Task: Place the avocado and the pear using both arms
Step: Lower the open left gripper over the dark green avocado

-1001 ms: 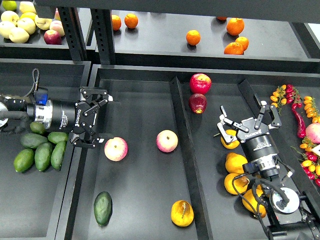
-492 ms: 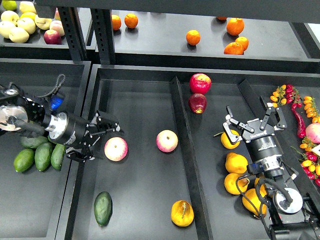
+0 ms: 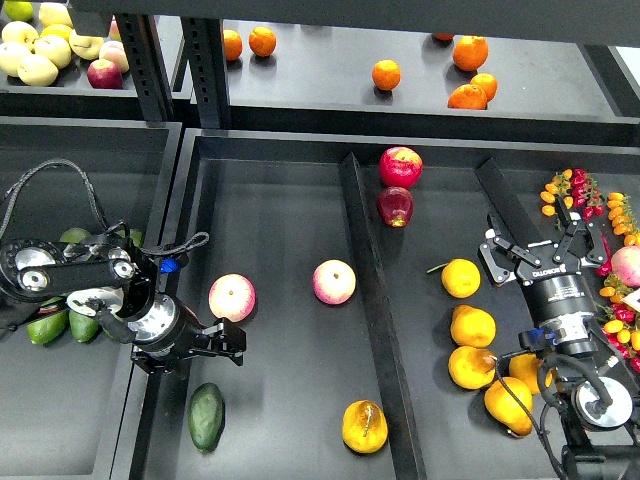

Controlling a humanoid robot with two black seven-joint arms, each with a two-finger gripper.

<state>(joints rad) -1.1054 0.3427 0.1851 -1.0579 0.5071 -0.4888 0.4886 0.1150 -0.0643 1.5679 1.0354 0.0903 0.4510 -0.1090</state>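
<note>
The dark green avocado [image 3: 206, 416] lies at the front left of the middle tray. My left gripper [image 3: 200, 352] hangs just above it, fingers apart and empty, pointing down and to the right. The golden pear [image 3: 364, 427] lies at the front of the same tray, by the divider. My right gripper [image 3: 540, 245] is open and empty over the right tray, up and to the right of several other yellow pears [image 3: 472, 326].
Two pale apples [image 3: 231, 297] [image 3: 334, 282] lie mid-tray near my left gripper. Red apples [image 3: 400, 166] sit at the back of the right tray. Lighter avocados [image 3: 45, 325] lie at the right side of the left tray. Oranges [image 3: 386, 74] are on the back shelf, chillies [image 3: 600, 240] at the far right.
My left arm swung down and toward the front, so its gripper went from beside the left apple to just above the dark avocado. My right gripper drew back to the right, away from the pears.
</note>
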